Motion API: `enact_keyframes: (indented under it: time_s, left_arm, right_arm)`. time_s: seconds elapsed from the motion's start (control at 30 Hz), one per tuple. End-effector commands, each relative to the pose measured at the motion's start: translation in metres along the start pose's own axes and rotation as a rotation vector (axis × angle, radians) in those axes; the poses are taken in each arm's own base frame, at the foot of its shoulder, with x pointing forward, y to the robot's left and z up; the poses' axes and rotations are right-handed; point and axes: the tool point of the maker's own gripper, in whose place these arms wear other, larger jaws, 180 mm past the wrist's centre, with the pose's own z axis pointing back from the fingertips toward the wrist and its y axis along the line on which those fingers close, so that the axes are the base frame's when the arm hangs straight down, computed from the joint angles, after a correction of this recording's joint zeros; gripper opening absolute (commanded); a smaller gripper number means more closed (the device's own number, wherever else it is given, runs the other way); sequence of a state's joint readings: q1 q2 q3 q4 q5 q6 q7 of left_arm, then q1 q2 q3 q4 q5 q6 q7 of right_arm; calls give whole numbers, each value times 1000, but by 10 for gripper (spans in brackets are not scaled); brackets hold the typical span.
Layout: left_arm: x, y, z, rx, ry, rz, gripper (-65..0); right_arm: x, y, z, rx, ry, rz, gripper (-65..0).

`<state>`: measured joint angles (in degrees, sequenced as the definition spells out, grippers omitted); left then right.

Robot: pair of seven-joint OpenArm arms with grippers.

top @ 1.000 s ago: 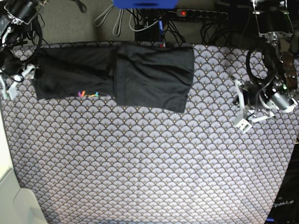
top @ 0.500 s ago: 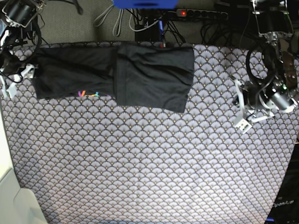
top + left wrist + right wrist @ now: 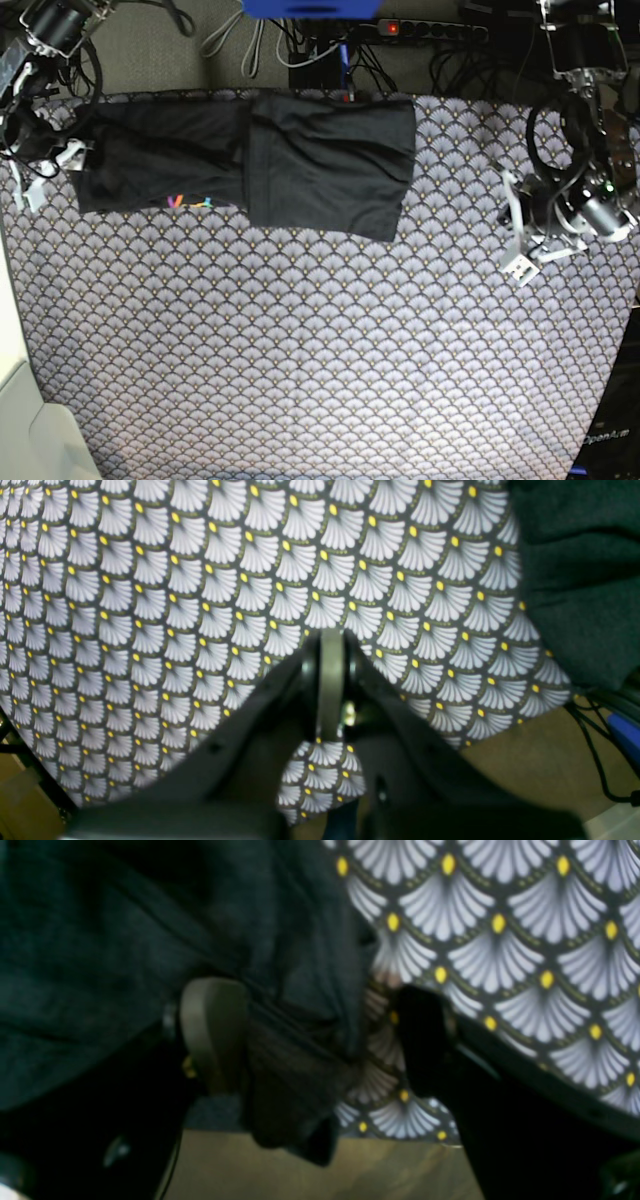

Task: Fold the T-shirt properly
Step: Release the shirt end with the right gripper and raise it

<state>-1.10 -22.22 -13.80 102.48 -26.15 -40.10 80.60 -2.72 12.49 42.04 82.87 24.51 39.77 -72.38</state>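
At the left edge of the base view, the right end effector (image 3: 48, 170) is at the outer end of the T-shirt (image 3: 250, 165). Its fingers (image 3: 212, 1032) are spread wide, with a hanging fold of the dark fabric between them; the wrist view is blurred, so it seems the fabric only lies loose there and is not pinched. The T-shirt is on the far part of the counter, on the scallop-print tablecloth (image 3: 320, 350), partly folded: a narrower part toward the right end effector, and a wider layer lying over it on the other side. The small coloured mark (image 3: 190, 202) is on the near edge of the narrower part. Well apart from the T-shirt, over the tablecloth's edge on the base view's right, is the left end effector (image 3: 522, 262). Its fingers are pressed together and hold nothing.
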Motion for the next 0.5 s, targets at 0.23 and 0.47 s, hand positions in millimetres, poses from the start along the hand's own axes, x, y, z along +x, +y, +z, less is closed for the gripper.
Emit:
enact_keyframes:
  time_s: [0.23,0.47]
  left_arm:
    - [9,9,8,27,-30,-11,-645]
    - [9,9,8,27,-30,-11,-645]
  right_arm:
    - [-15,13,-7,40,44,-12,-190]
    - [-17,14,-7,43,49,-12,-340]
